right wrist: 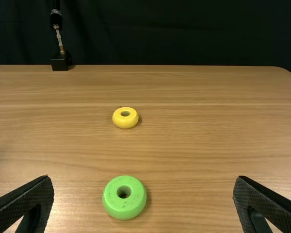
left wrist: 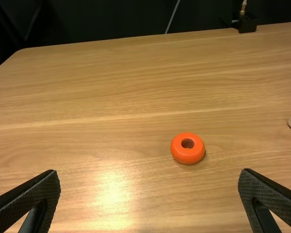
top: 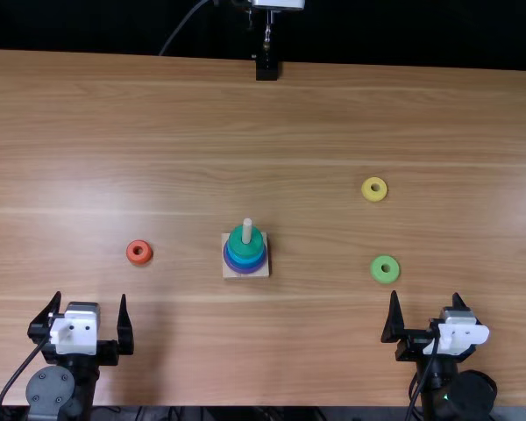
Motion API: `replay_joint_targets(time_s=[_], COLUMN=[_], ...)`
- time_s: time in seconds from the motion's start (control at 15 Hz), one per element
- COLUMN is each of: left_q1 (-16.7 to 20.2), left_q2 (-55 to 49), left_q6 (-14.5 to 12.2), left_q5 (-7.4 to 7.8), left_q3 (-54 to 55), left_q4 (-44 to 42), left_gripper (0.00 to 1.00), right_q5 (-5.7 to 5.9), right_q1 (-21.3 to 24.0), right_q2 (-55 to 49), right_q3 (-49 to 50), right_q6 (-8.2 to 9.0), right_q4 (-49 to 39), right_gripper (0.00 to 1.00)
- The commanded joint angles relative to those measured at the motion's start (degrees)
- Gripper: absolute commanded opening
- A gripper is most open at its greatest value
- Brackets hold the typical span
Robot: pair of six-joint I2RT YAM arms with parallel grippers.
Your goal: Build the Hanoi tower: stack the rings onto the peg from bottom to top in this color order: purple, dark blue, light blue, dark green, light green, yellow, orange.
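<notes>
Left gripper (top: 89, 296) and right gripper (top: 425, 295) gape wide. 4 rings (top: 245, 251) circle the peg (top: 247, 230), lower 3 partly hidden; the left wrist view crops its base (top: 259, 272). Orange ring (top: 131, 253) lies left, yellow ring (top: 366, 190) and green ring (top: 376, 269) right.

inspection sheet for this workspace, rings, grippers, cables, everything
surface: light brown wooden table, a bright reflection in the left wrist view
job's things: peg holds stacked rings, dark green ring uppermost; light green ring and yellow ring lie right of it, orange ring left
clutter: nothing seen
grippers: left gripper and right gripper near the near edge, jaws apart, nothing between them
cables: black cable along the left arm; grey cable beyond the far edge
surroundings: dark backdrop, black stand at the far edge
</notes>
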State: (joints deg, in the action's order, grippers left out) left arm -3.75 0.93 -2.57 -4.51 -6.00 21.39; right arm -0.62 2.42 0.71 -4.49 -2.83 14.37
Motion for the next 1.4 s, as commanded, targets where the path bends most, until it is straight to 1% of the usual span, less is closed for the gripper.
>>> replay_joint_targets(time_s=[0.0, 0.2, 0.27, 0.33, 0.4, 0.53, 0.67, 0.73, 0.8, 0.87, 0.93, 1.0, 1.07, 1.13, 1.2, 1.27, 1.33], left_q1=[0.0, 0.0, 0.0, 0.0, 0.0, 0.0, 0.0, 0.0, 0.0, 0.0, 0.0, 0.0, 0.0, 0.0, 0.0, 0.0, 0.0], left_q2=[-0.9, -0.9, -0.9, -0.9, -0.9, -0.9, -0.9, -0.9, -0.9, -0.9, -0.9, -0.9, -0.9, -0.9, -0.9, -0.9, -0.9], left_q6=[0.5, 0.5, 0.5, 0.5, 0.5, 0.5, 0.5, 0.5, 0.5, 0.5, 0.5, 0.5, 0.5, 0.5, 0.5, 0.5, 0.5], left_q5=[-0.55, -0.55, -0.55, -0.55, -0.55, -0.55, -0.55, -0.55, -0.55, -0.65, -0.55, -0.55, -0.55, -0.55, -0.65, -0.55, -0.55], left_q3=[6.0, 6.0, 6.0, 6.0, 6.0, 6.0, 6.0, 6.0, 6.0, 6.0, 6.0, 6.0, 6.0, 6.0, 6.0, 6.0, 6.0], left_q4=[4.5, 4.5, 4.5, 4.5, 4.5, 4.5, 4.5, 4.5, 4.5, 4.5, 4.5, 4.5, 4.5, 4.5, 4.5, 4.5, 4.5], left_gripper=[1.00, 1.00, 1.00, 1.00, 1.00, 1.00, 1.00, 1.00, 1.00, 1.00, 1.00, 1.00, 1.00, 1.00, 1.00, 1.00, 1.00], right_q5=[0.73, 0.83, 0.94, 0.94, 0.94, 0.94, 1.36, 2.31, 4.42, 5.37, 5.69, 5.69, 5.58, 5.58, 5.58, 5.58, 5.58], right_q1=[0.7, 0.7, 0.8, 0.7, 0.7, 0.3, 0.1, 0.1, -0.1, -1.5, -3.8, -5.2, -5.7, -5.9, -6.2, -6.0, -6.0], right_q2=[-0.7, -0.7, -0.7, -0.7, 3.2, 16.7, 29.9, 35.8, 41.1, 46.5, 51.2, 54.9, 59.8, 65.6, 69.7, 72.3, 75.0], right_q3=[3.6, 3.0, 1.1, -3.2, -7.2, -17.2, -26.3, -29.6, -32.9, -35.2, -38.0, -41.4, -44.3, -46.4, -48.0, -48.6, -49.2], right_q6=[0.09, 0.09, 0.19, 0.19, 0.19, 0.19, 0.19, 0.30, 0.62, 0.62, 0.62, 0.62, 0.72, 1.04, 2.30, 6.21, 10.74], right_q4=[3.8, 3.5, 3.1, 2.4, 2.0, 1.4, 1.9, 1.9, 2.0, 3.0, 7.4, 14.2, 20.3, 24.4, 26.1, 26.1, 26.0], right_gripper=[1.00, 1.00, 1.00, 1.00, 1.00, 1.00, 1.00, 1.00, 1.00, 1.00, 1.00, 1.00, 1.00, 1.00, 1.00, 1.00, 1.00])
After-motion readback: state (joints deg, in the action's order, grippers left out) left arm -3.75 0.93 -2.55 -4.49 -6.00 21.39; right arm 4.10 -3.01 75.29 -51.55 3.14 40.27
